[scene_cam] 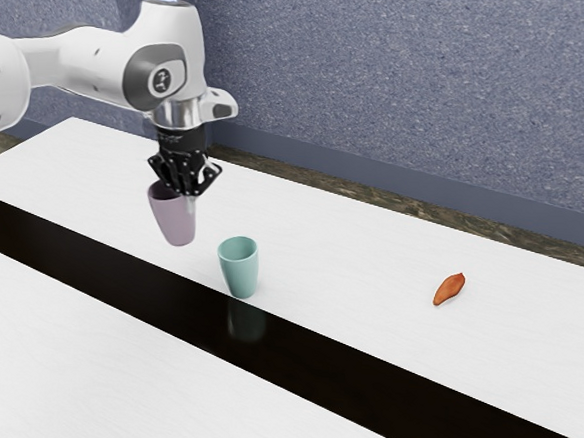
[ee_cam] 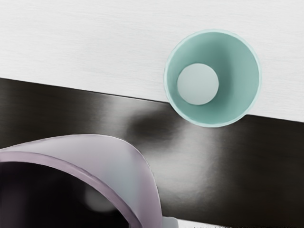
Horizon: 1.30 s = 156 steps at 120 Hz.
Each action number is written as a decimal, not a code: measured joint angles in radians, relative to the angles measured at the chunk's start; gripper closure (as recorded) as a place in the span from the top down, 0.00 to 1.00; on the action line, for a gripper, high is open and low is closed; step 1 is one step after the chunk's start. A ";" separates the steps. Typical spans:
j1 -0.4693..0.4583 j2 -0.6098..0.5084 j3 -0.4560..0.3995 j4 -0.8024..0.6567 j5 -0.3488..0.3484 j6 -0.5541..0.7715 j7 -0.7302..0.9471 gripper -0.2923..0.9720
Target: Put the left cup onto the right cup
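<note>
The mauve cup [scene_cam: 173, 218], which we take to be the left cup of the task, hangs clear of the table [scene_cam: 371, 235] directly under the end effector [scene_cam: 186, 187]. The end effector is clamped on the cup's rim, so the body hangs below with a slight tilt. Holding it by the rim leaves its base free, which we judge suits lowering it into another cup. In the wrist view its curved rim [ee_cam: 95, 161] looms just under the hand.

The teal cup [scene_cam: 239, 265] stands upright on the table, mouth open, lower than the end effector and a little off to the exterior view's right. In the wrist view its round opening [ee_cam: 212, 78] sits beside the held rim, not under it, so we judge the carry is not yet lined up. It stands right at the edge of a glossy black strip [scene_cam: 312, 366] across the table.

A small orange object [scene_cam: 450, 288] lies well apart, beyond the teal cup from the end effector. Nothing stands between the two cups.
</note>
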 joint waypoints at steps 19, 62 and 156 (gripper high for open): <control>-0.008 0.017 -0.015 0.041 0.001 -0.003 0.001 0.15; -0.010 0.096 -0.069 0.119 0.018 -0.003 0.001 0.15; 0.030 0.215 -0.123 0.221 0.020 0.003 0.002 0.15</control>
